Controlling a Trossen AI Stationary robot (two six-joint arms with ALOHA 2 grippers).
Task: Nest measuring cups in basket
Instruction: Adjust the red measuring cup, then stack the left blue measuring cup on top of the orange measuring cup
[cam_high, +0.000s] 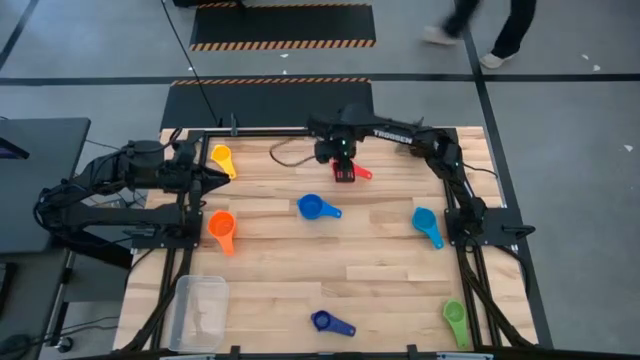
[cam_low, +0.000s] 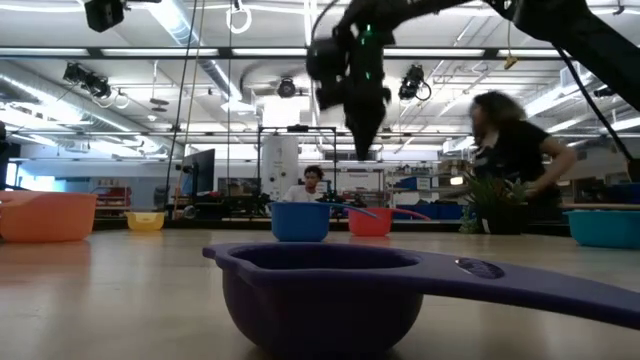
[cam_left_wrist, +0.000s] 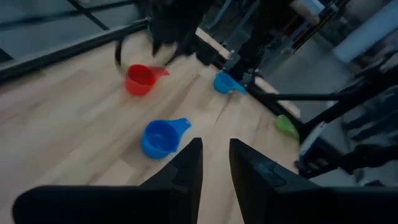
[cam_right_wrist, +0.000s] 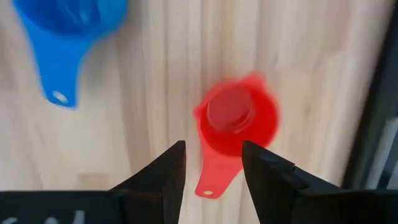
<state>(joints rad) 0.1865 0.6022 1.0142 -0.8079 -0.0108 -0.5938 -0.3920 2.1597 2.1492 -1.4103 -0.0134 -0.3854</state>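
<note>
Overhead, right claw (cam_high: 344, 172) hides red cup (cam_high: 362, 172); wrist view shows fingers apart above it.

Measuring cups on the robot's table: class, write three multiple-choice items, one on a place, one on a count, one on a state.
1. The right gripper hangs above which cup?
A. red cup
B. green cup
C. orange cup

2. How many measuring cups lie on the table?
A. four
B. seven
C. nine

3. The basket is:
A. stacked with cups
B. without any cups
C. overturned

Answers: 1 A, the right wrist view shows red between its fingers. 2 B, seven colours counted from above. 3 B, only clear plastic shows inside.
</note>
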